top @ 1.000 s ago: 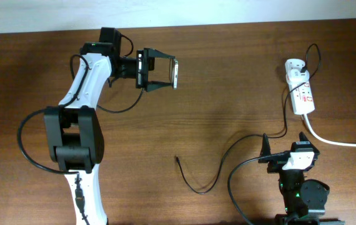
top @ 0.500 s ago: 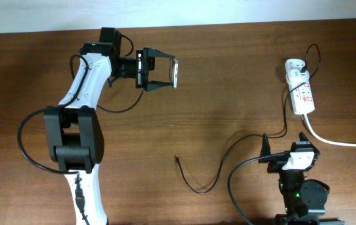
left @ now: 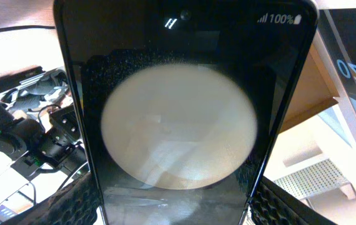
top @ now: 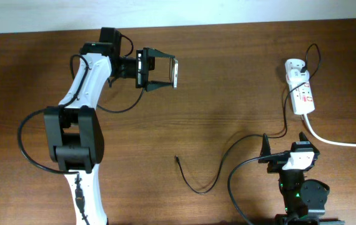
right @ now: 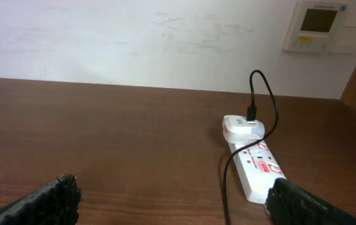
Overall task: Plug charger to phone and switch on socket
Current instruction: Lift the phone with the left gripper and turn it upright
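Observation:
My left gripper (top: pixel 173 73) is shut on the phone (top: pixel 174 72), a black slab held edge-on above the table's back middle. In the left wrist view the phone (left: pixel 178 112) fills the space between both pads (left: pixel 72 200) of that gripper (left: pixel 175 209), its glossy screen reflecting a round light. The charger's thin black cable (top: pixel 197 187) lies loose on the table, its tip (top: pixel 177 159) at centre front. It runs back to a white adapter (top: pixel 295 65) in the socket (top: pixel 303 95). My right gripper (top: pixel 284 145) stands open and empty near the front right, facing the socket (right: pixel 259 172).
A thick white cord (top: pixel 334 141) leaves the socket toward the right edge. The cable loops just ahead of the right gripper (right: pixel 178 206). Behind the table is a white wall with a small panel (right: pixel 320 25).

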`<state>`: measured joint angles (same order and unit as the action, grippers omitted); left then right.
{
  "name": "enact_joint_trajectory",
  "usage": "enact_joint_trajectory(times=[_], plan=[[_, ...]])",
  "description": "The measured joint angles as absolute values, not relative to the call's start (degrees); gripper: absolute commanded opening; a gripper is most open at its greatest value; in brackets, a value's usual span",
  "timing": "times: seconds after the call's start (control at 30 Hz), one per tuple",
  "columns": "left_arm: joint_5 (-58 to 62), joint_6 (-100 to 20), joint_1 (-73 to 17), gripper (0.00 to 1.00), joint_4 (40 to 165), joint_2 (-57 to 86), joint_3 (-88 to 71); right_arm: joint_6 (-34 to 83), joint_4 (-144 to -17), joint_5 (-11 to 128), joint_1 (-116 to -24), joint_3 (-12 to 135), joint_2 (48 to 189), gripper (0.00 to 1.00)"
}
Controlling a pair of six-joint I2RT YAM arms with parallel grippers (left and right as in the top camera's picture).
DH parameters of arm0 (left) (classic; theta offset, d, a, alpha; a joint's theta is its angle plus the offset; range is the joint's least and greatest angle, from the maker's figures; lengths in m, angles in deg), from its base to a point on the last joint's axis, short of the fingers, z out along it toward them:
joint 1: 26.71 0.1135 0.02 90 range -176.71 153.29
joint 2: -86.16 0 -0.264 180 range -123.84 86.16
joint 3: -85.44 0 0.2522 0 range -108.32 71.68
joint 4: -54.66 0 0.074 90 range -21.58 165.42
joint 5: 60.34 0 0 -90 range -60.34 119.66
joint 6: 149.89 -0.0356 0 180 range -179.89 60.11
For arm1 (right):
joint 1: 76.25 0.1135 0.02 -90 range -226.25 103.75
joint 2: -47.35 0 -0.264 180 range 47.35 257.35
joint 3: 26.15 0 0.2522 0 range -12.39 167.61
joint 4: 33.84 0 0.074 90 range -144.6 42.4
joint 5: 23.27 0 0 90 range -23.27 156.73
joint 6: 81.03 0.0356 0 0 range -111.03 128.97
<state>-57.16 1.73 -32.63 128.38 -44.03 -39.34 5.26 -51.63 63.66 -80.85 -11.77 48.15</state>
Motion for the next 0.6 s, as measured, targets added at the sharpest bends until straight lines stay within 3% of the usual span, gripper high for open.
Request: enact_joint_trajectory(times=[0.43,0.6], plan=[[-56.9,1.6,-32.6,0.00,128.4,-44.0,-39.3,5.3,-51.6,63.7,-80.9,-11.8,48.1,0.99],[-54.5,-4.2,-32.6,0.00,128.3,-44.0,-39.3,5.2,-51.6,63.7,-80.9,-11.8,48.1,0.99]])
